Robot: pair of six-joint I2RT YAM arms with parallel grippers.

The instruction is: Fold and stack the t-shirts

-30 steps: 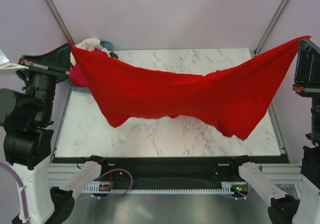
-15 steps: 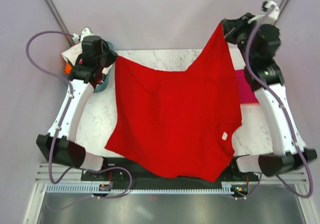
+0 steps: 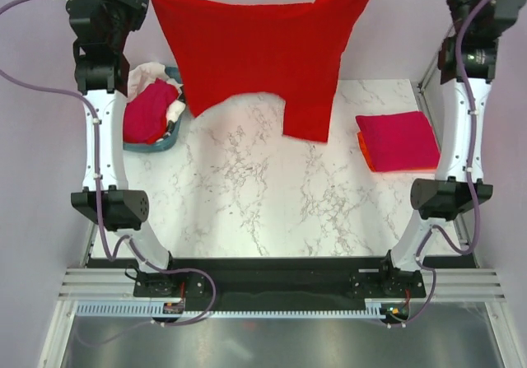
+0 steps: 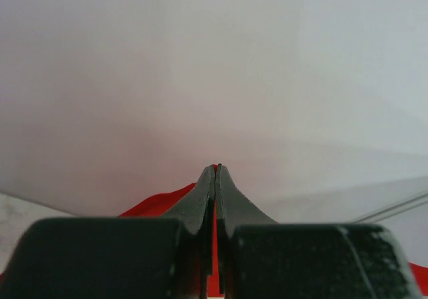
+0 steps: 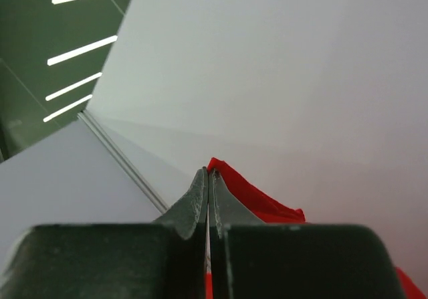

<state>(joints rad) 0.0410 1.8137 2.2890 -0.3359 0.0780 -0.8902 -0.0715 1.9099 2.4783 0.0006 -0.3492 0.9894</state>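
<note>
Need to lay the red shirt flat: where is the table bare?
The table is bare across its middle and near side, between the tub on the left and the folded stack on the right. The far strip is crowded: the red shirt hangs over it.

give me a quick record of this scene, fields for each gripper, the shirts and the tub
left gripper: shut on red t-shirt
right gripper: shut on the same shirt
red t-shirt: held up, spread between both arms
folded stack: magenta over orange, right side of table
tub: far left, magenta and white cloth inside
</note>
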